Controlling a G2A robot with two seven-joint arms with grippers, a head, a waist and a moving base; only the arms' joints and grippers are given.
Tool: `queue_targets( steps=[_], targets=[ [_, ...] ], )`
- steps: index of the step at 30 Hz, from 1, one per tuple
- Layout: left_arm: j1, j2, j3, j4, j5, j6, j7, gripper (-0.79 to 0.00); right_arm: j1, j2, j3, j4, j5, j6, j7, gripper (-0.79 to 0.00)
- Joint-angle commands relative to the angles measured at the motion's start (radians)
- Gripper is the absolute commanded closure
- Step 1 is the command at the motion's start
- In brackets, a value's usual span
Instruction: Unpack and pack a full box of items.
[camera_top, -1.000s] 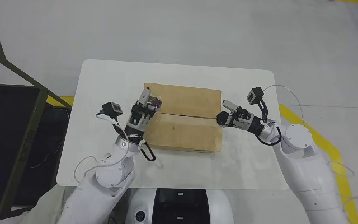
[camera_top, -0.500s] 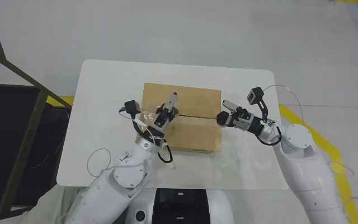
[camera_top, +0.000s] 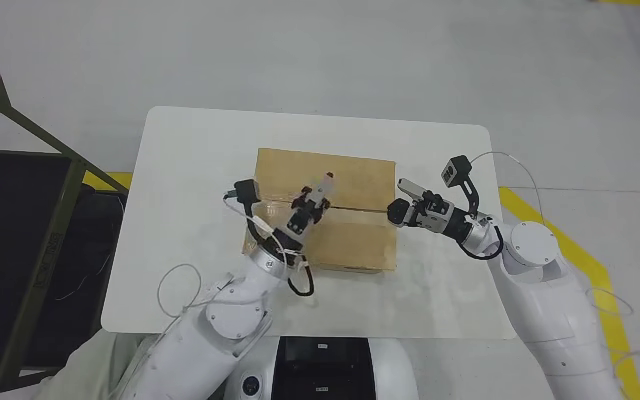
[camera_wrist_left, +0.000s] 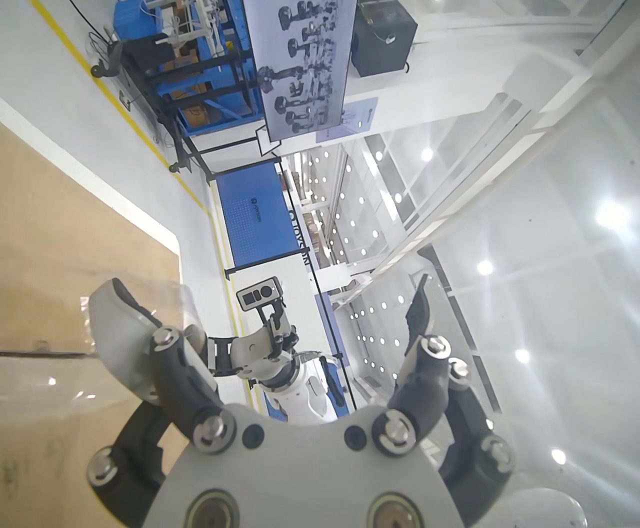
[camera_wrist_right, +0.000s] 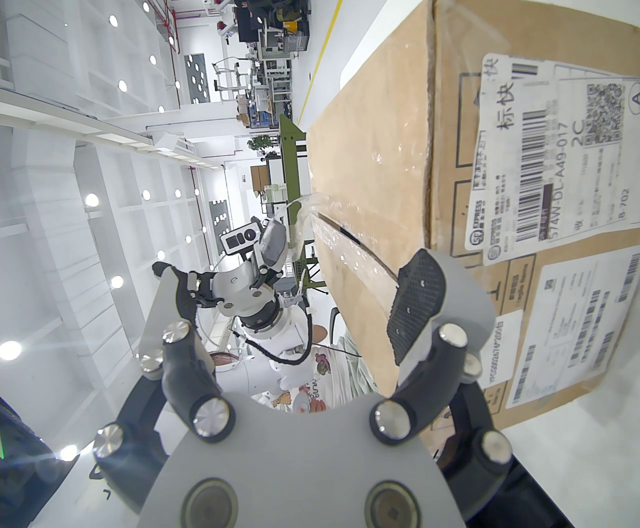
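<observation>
1. The white table (camera_top: 190, 160) spreads out beneath both claws and bears the box.
2. The cardboard box (camera_top: 350, 178) stands near the middle of the table. It is directly under the left claw and just ahead of the right claw's fingertips. Its two top flaps are shut and meet in a seam (camera_top: 350, 208) that runs along the box from below one claw toward the other.
3. The left claw (camera_top: 318, 192) hangs above the box top, over the seam. Its jaws are spread wide with nothing between them. The white finger (camera_wrist_left: 120, 320) is the one nearer the cardboard.
4. The right claw (camera_top: 401, 200) sits at the end of the box, level with the seam, well apart from the left claw. Its jaws are also spread wide and grip nothing. One ribbed pad (camera_wrist_right: 417, 300) lies in front of the upper edge of the box's end face. I cannot tell whether it touches the cardboard.
5. Two printed shipping labels face the right claw on that end wall. The upper label (camera_wrist_right: 550, 165) is beyond the ribbed pad and the lower label (camera_wrist_right: 565, 325) is beside it.
6. A strip of clear tape (camera_wrist_right: 303, 210) curls up off the seam just beside the left claw's fingertips, far from the right claw.
</observation>
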Motion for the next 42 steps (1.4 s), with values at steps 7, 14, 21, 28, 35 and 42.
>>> queue_targets(
  steps=[7, 14, 21, 28, 35, 42],
  targets=[
    [0.035, 0.007, -0.036, -0.041, 0.045, -0.061, -0.121, -0.785, 0.000, 0.000, 0.000, 0.000, 0.000, 0.000, 0.000, -0.785],
    [0.102, 0.012, -0.123, -0.089, -0.014, -0.191, -0.099, -0.785, 0.000, 0.000, 0.000, 0.000, 0.000, 0.000, 0.000, -0.785],
    [0.176, 0.023, -0.292, -0.106, -0.128, -0.212, -0.106, -0.785, 0.000, 0.000, 0.000, 0.000, 0.000, 0.000, 0.000, -0.785],
    [0.187, 0.030, -0.451, -0.069, -0.225, -0.164, -0.155, -0.785, 0.000, 0.000, 0.000, 0.000, 0.000, 0.000, 0.000, -0.785],
    [0.158, 0.035, -0.571, 0.002, -0.273, -0.089, -0.211, -0.785, 0.000, 0.000, 0.000, 0.000, 0.000, 0.000, 0.000, -0.785],
    [0.125, 0.041, -0.656, 0.079, -0.273, -0.039, -0.292, -0.785, 0.000, 0.000, 0.000, 0.000, 0.000, 0.000, 0.000, -0.785]
  ],
)
